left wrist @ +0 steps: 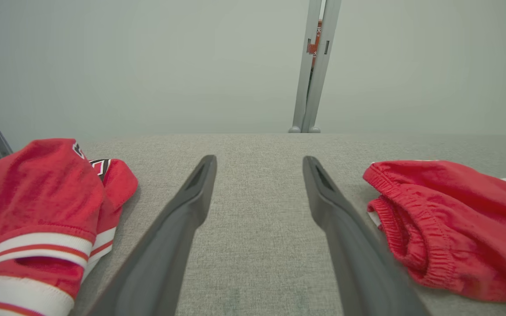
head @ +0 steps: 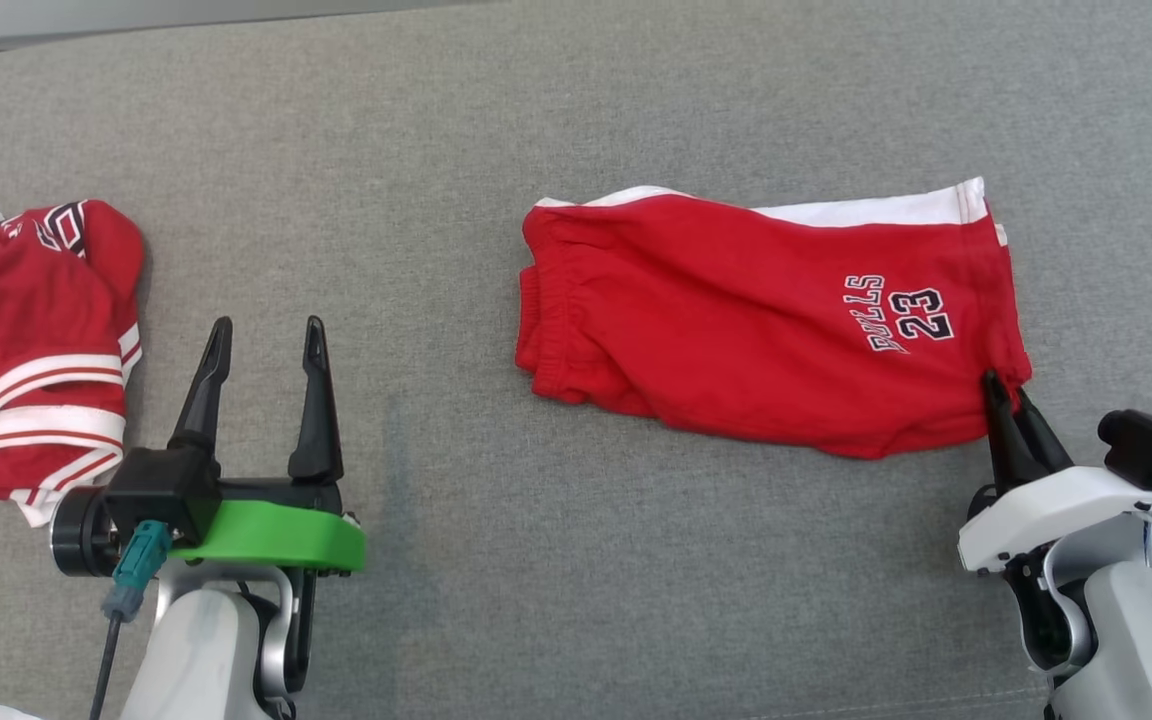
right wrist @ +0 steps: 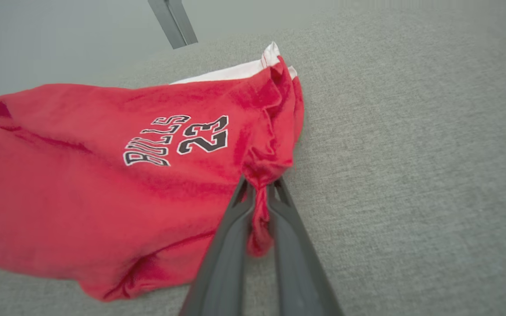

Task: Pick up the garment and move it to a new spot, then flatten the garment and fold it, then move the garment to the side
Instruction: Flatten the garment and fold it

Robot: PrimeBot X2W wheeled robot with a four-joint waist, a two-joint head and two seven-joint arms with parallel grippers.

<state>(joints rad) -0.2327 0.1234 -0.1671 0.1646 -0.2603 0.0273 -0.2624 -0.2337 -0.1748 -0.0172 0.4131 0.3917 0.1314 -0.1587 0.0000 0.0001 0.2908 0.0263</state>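
Two grippers checked: right gripper (head: 1006, 395) clamped on shorts (head: 736, 320) hem corner, shorts lying on grey surface (head: 436, 150); left gripper (head: 262, 335) spread, empty. Risk: small bunched pinch may slip w/ pull; one-corner drag would crumple fabric.

shorts (head: 736, 330) right of jersey (head: 36, 320), well apart

From the head, looks steeply down on the grey woven fabric surface (head: 576, 120) from well above. From the left wrist, sits low and close, faces level along it toward a pale plain wall (left wrist: 147, 66). From the right wrist, tilts down, very near the red fabric shorts printed BULLS 23 (right wrist: 81, 197); shares these with both others.
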